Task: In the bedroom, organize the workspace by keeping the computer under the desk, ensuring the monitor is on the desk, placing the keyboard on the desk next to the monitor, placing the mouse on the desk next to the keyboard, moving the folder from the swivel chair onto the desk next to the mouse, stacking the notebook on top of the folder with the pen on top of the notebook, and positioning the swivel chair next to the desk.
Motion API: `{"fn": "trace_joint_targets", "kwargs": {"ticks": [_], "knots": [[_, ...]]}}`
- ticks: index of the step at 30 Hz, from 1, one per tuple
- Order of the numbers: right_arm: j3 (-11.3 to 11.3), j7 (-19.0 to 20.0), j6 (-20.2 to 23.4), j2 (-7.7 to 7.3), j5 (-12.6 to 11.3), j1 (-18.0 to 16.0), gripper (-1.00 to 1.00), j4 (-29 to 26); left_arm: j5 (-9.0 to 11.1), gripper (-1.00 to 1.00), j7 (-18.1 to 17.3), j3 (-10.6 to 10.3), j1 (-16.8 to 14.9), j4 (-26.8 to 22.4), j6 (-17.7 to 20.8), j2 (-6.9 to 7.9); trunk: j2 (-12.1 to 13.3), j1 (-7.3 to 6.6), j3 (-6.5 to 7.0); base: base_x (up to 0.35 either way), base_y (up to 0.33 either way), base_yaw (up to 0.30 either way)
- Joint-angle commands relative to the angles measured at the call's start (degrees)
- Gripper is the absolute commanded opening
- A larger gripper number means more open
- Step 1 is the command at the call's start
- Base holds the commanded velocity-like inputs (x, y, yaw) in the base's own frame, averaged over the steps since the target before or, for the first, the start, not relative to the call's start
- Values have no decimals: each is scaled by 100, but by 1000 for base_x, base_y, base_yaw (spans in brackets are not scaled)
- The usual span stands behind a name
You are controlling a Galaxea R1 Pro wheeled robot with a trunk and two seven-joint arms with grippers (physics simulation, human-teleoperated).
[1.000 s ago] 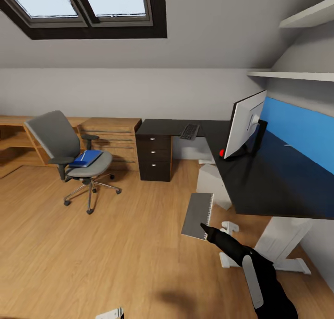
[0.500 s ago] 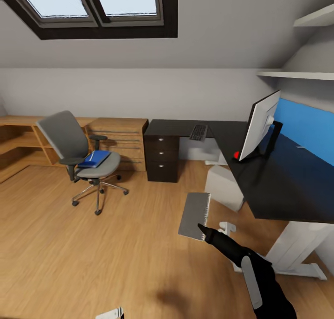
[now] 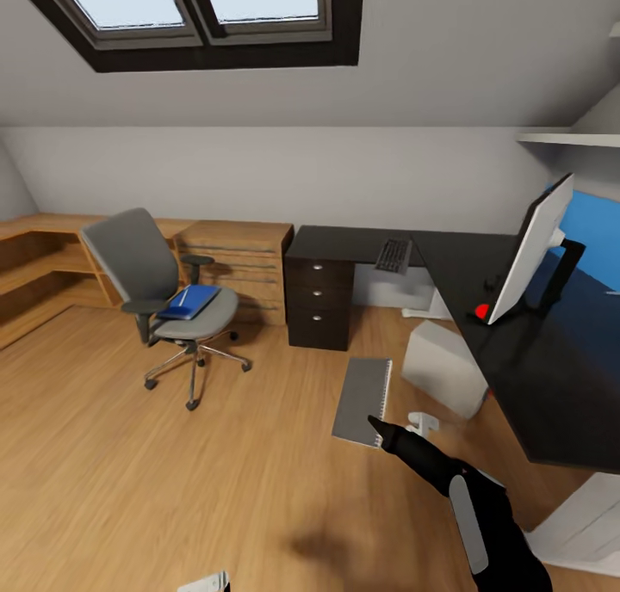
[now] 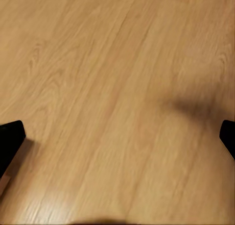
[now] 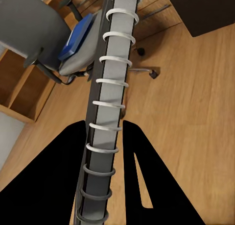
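My right gripper (image 3: 379, 427) is shut on the edge of the grey spiral notebook (image 3: 363, 400), holding it upright above the wood floor; in the right wrist view the black fingers (image 5: 134, 141) clamp the notebook (image 5: 110, 87) beside its wire binding. The blue folder (image 3: 189, 301) lies on the seat of the grey swivel chair (image 3: 138, 261), left of the desk. The black L-shaped desk (image 3: 362, 241) carries the keyboard (image 3: 393, 255) and the monitor (image 3: 534, 248). The light grey computer (image 3: 443, 366) stands under it. My left gripper (image 4: 117, 139) hangs open over bare floor.
Low wooden shelving (image 3: 43, 261) and a wooden drawer chest (image 3: 245, 261) line the back wall. The black drawer unit (image 3: 320, 304) stands under the desk's left end. A small red thing (image 3: 482, 311) sits by the monitor's stand. Open floor lies between me and the chair.
The whole head view has swung left, so chair, desk and monitor sit further right in the picture. The notebook stays in my right gripper in the same pose.
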Motion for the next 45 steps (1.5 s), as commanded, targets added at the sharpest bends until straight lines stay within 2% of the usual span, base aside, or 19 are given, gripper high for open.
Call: {"fn": "trace_joint_targets", "kwargs": {"ticks": [1, 8, 25, 41, 45], "knots": [[-17, 14, 46, 5, -42, -3, -100, -5, 58, 100, 21, -16, -3, 2, -25, 2, -2, 3, -5, 328, 0, 6], [-17, 15, 45, 4, -39, -2, -100, -10, 57, 100, 23, -16, -3, 2, -19, 2, -2, 3, 18, 306, 0, 2], [-17, 23, 46, 4, -40, -5, -100, -10, 58, 100, 21, -8, -3, 2, -17, 10, -2, 3, 166, 60, 0, 0], [-17, 24, 46, 4, -40, -2, -100, -2, 58, 100, 21, -14, -3, 2, -24, 7, -2, 3, 305, 310, 0, 0], [-17, 24, 46, 4, -40, -2, -100, -1, 57, 100, 21, -16, -3, 2, -25, 8, 158, -85, 391, 332, 0, 0]]}}
